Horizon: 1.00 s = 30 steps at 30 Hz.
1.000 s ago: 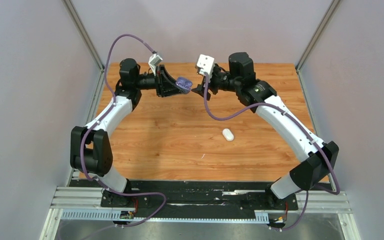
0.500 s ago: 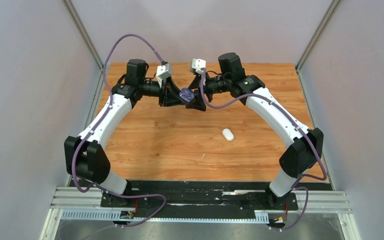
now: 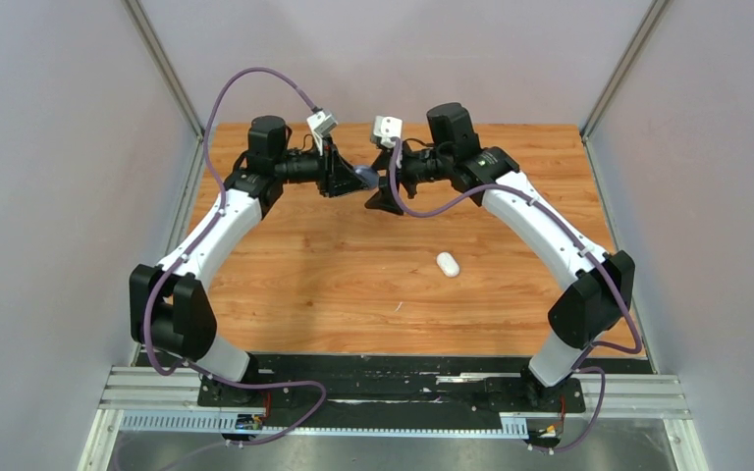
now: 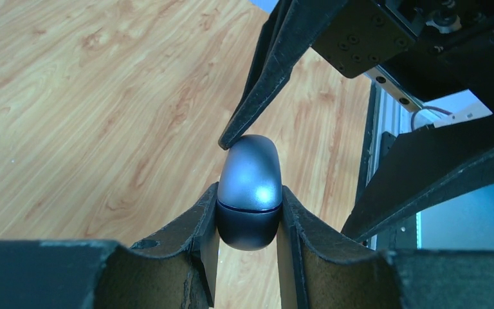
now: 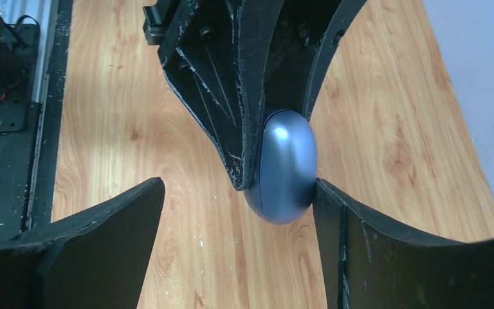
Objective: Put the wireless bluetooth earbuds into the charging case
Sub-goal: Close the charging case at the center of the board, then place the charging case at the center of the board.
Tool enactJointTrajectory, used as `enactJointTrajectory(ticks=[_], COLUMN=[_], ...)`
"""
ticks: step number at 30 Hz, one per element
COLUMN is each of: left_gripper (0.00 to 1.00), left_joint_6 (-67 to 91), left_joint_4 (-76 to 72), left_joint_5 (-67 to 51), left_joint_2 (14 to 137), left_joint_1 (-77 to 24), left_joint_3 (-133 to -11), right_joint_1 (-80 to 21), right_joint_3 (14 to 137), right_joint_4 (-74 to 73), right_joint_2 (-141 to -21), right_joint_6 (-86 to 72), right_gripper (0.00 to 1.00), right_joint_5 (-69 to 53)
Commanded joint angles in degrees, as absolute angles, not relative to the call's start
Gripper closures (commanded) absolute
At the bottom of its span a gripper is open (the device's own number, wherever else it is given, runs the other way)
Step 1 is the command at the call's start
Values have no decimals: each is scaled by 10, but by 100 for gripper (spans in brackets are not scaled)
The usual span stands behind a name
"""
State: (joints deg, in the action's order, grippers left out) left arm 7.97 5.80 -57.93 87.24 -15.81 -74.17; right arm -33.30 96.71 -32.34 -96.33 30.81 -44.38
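A dark blue-purple pebble-shaped charging case [image 4: 249, 193], its lid shut, is gripped between my left gripper's [image 4: 249, 201] fingers, held in the air over the back middle of the table [image 3: 360, 178]. My right gripper [image 5: 239, 187] is open and straddles the same case [image 5: 286, 167]. Its right finger [image 5: 360, 238] touches the case's side and its left finger stands well apart. A white pebble-shaped case [image 3: 447, 264], shut, lies on the table right of centre. No earbuds show in any view.
The wooden table [image 3: 314, 265] is walled by grey panels on three sides. A black rail [image 3: 393, 378] with the arm bases runs along the near edge. A tiny white speck [image 3: 398, 306] lies near the front middle.
Both arms came together at the back middle. The right gripper's open fingers now bracket the case in the left gripper. The left wrist has turned and the case has stayed at about the same height.
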Motion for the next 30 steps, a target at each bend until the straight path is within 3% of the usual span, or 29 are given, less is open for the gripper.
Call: enactJointTrajectory(ticks=[1,5,12,16,23,25,30], left_gripper=[100,100,98,98,97,92,51], left_joint_6=[103,75,228,239,269,273,272], left_joint_4=[26,114,27,40,19,30,95], left_joint_5=[-512,-471,-413,-376,-400,-387,-328], left_joint_2=[880,898,905,964,1068,1082,1107], left_joint_1=[-157,-151,-138,-136,-135,-135,-135], left_joint_3=[-761,-756,-614,-615,-636,-643,-666], right_joint_1=[-351,-326,-301,-300,-298,-299,-299], right_joint_3=[975,926,817,750,751,748,744], right_joint_4=[-328,-286,-282,-263,-259,-253,-247], right_joint_2=[-939,-922,-850,-802,-805,-804,-806], right_joint_6=[300,206,46,35,45,51,57], right_gripper=[18,0,0,0,0,0,0], right_joint_5=[-443,-307,-59,-43,-27,-26,-26])
